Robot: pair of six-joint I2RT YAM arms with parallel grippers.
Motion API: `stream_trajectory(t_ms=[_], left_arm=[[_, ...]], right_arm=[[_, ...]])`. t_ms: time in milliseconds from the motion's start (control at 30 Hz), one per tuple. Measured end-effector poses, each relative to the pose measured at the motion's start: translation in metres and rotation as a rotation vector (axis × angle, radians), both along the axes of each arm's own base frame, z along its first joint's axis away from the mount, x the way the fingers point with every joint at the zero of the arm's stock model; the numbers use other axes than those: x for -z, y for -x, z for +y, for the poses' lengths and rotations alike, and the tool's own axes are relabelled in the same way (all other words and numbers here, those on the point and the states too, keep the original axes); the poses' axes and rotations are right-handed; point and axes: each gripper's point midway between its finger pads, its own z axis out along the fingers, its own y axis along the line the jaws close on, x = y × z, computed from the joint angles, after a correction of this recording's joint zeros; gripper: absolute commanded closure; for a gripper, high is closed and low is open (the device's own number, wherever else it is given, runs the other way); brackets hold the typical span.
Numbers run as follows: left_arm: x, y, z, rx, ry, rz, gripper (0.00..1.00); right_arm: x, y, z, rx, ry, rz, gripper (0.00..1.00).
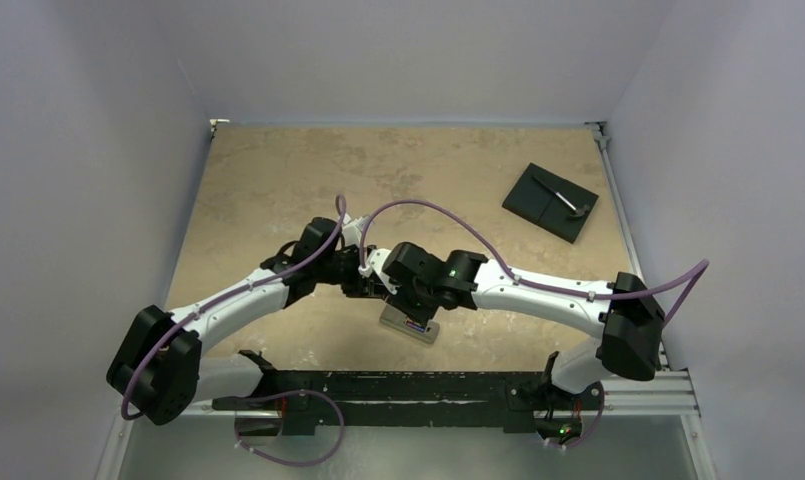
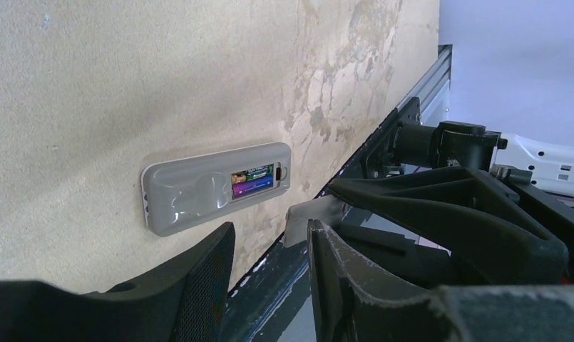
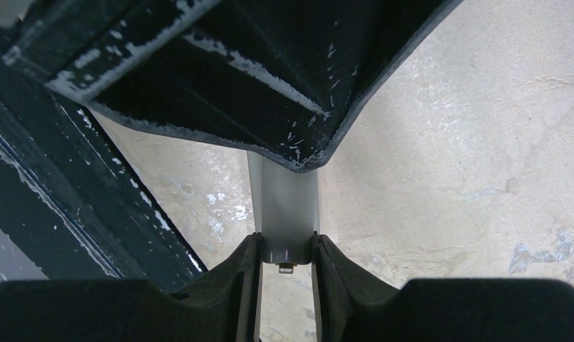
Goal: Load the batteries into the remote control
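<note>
The remote control (image 2: 191, 192) lies grey back up on the tan table, its battery bay uncovered. The two batteries (image 2: 253, 179) sit side by side in the bay. In the top view the remote (image 1: 410, 326) lies just below both grippers. My right gripper (image 3: 285, 249) is shut on the narrow grey cover strip (image 3: 284, 203), holding it by its sides above the table. The strip's far end (image 2: 309, 217) reaches my left gripper's finger (image 3: 234, 71). My left gripper (image 2: 269, 235) is open and empty, above the table near the remote.
A black square plate (image 1: 550, 202) with a small metal tool on it lies at the back right. The black mounting rail (image 1: 428, 385) runs along the near table edge, close below the remote. Grey walls stand on three sides.
</note>
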Motion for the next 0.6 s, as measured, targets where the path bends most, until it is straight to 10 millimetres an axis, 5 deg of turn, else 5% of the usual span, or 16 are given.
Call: stream_trajectory(t_ms=[600], left_arm=[[0.002, 0.000, -0.001, 0.012, 0.003, 0.002, 0.59]], right_arm=[[-0.017, -0.009, 0.004, 0.016, -0.048, -0.038, 1.00]])
